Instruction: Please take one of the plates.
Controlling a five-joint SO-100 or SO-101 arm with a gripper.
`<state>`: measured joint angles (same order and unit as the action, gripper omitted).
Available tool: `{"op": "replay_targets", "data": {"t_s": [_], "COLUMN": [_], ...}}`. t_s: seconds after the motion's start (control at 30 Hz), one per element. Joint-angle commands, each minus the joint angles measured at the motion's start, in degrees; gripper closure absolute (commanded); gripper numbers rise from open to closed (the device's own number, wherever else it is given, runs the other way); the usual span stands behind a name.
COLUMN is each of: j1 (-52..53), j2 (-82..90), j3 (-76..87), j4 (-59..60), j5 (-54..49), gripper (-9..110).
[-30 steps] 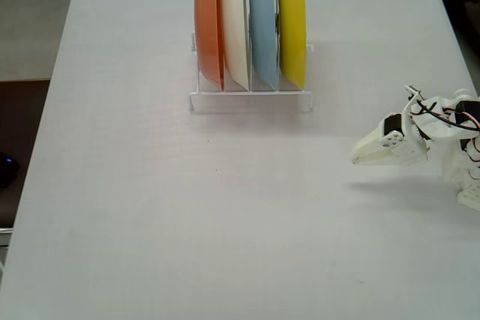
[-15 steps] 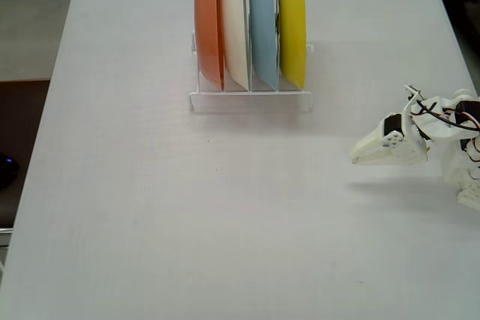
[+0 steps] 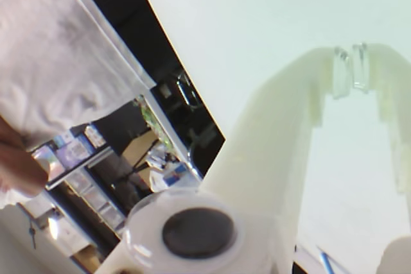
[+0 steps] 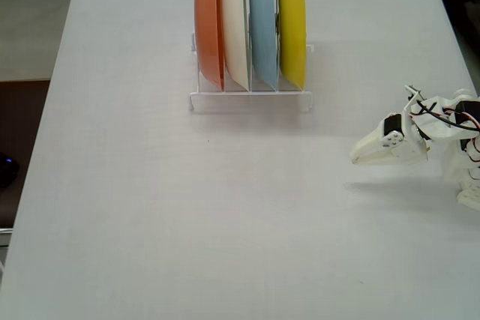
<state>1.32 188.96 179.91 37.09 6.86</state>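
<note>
A yellow plate (image 4: 292, 24) stands on edge at the right end of a white rack (image 4: 251, 97) in the fixed view, beside a light blue plate (image 4: 262, 26), a white plate (image 4: 235, 26) and an orange plate (image 4: 209, 26). My white gripper (image 4: 354, 158) rests low at the right side of the table, well below and to the right of the rack, pointing left. In the wrist view the gripper (image 3: 352, 68) has its fingertips nearly touching, with nothing between them, over bare white table. No plate shows in the wrist view.
The white table (image 4: 150, 207) spreads wide in front of the rack. The arm's base and cables (image 4: 461, 121) sit at the right edge. In the wrist view the table's edge (image 3: 186, 88) borders a dark room with shelves.
</note>
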Motion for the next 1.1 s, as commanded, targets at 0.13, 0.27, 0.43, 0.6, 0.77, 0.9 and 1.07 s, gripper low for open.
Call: {"op": "replay_targets", "data": {"t_s": [0.13, 0.27, 0.43, 0.6, 0.77, 0.9, 1.07], "j1": [-0.2, -0.2, -0.2, -0.2, -0.2, 0.0, -0.1], "j2": [0.6, 0.6, 0.6, 0.6, 0.6, 0.6, 0.6], "j3": [-0.2, -0.2, -0.2, -0.2, -0.2, -0.2, -0.2], "j4": [0.2, 0.2, 0.2, 0.2, 0.2, 0.2, 0.2], "j5": [-0.2, -0.2, -0.2, -0.2, -0.2, 0.2, -0.3], "gripper": [102, 102, 102, 102, 102, 100, 102]}}
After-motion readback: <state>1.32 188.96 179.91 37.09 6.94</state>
